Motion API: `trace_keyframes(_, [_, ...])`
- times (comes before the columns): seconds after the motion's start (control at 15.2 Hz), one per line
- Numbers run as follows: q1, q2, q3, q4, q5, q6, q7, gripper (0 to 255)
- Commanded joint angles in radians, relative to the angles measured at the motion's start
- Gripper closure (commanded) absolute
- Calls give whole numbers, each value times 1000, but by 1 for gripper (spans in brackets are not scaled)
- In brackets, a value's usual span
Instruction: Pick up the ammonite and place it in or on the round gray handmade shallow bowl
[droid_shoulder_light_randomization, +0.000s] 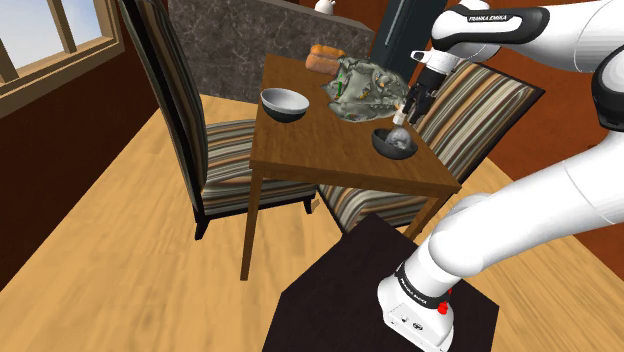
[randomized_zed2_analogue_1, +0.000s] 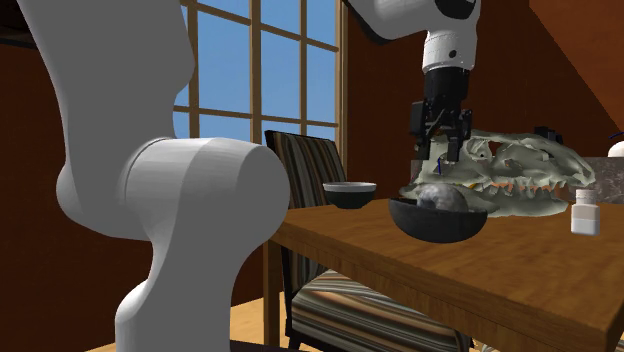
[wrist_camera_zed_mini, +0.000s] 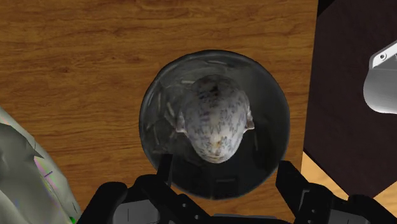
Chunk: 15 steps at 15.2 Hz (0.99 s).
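Note:
The ammonite (wrist_camera_zed_mini: 215, 119), a pale mottled grey lump, lies inside a round dark grey bowl (wrist_camera_zed_mini: 153, 102) near the table edge closest to the stand. The ammonite (randomized_zed2_analogue_1: 438, 196) rises a little over the bowl (randomized_zed2_analogue_1: 437, 222) rim. My gripper (randomized_zed2_analogue_1: 441, 150) hangs straight above it, open, with a gap between the fingertips and the ammonite. In the wrist view the two black fingers (wrist_camera_zed_mini: 164, 168) stand apart on either side of the bowl's near rim, touching nothing. From the shoulder view the gripper (droid_shoulder_light_randomization: 405, 110) is just over the bowl (droid_shoulder_light_randomization: 395, 145).
A second bowl (droid_shoulder_light_randomization: 285, 104), grey with a pale inside, sits toward the shoulder view's left on the wooden table (droid_shoulder_light_randomization: 320, 150). A large greenish skull (droid_shoulder_light_randomization: 365, 87) lies just behind the gripper. A small white bottle (randomized_zed2_analogue_1: 585, 213) stands nearby. Striped chairs (droid_shoulder_light_randomization: 230, 150) flank the table.

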<state>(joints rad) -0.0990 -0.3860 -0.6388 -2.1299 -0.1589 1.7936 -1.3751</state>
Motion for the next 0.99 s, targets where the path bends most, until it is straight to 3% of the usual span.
trace_keyframes(0.0, [0, 0, 0, 0, 0, 0, 0, 0])
trace_keyframes(0.2, [0, 0, 0, 0, 0, 0, 0, 0])
trace_keyframes(0.46, [7, 7, 10, 133, 11, -126, -6, 0])
trace_keyframes(0.92, [7, 7, 10, 133, 11, -126, -6, 0])
